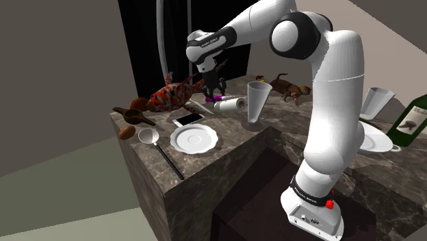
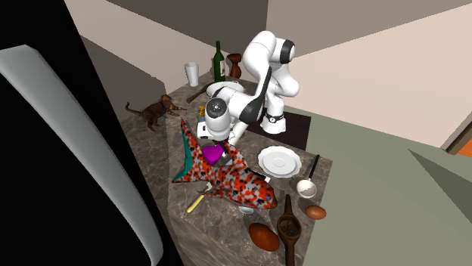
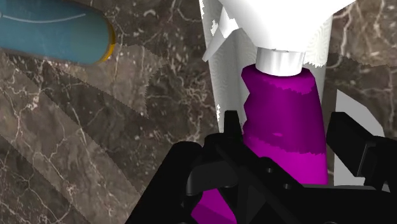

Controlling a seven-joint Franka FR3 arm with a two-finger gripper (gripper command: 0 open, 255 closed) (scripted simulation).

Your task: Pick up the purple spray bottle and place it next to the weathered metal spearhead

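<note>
The purple spray bottle (image 3: 283,121) has a white collar and a white head. It sits between my gripper's (image 3: 286,124) two black fingers, which press on its sides. In the shoulder view my gripper (image 1: 213,86) hangs low over the marble counter (image 1: 205,171), with a bit of purple (image 1: 207,98) showing under it. Just beside it, toward the shoulder view's left, lies a big fish figure speckled red with teal on its tail. In the second exterior view the purple bottle (image 2: 214,153) shows right behind the fish (image 2: 227,177). I cannot tell whether the bottle is off the counter.
A white roll (image 1: 231,104) lies by the gripper. Nearby are a tall clear glass (image 1: 258,103), a phone (image 1: 189,119), a white plate (image 1: 194,138), a ladle (image 1: 154,139) and a brown wooden scoop (image 1: 137,113). A teal cylinder (image 3: 51,32) lies close. A dog figurine (image 1: 287,87) stands further back.
</note>
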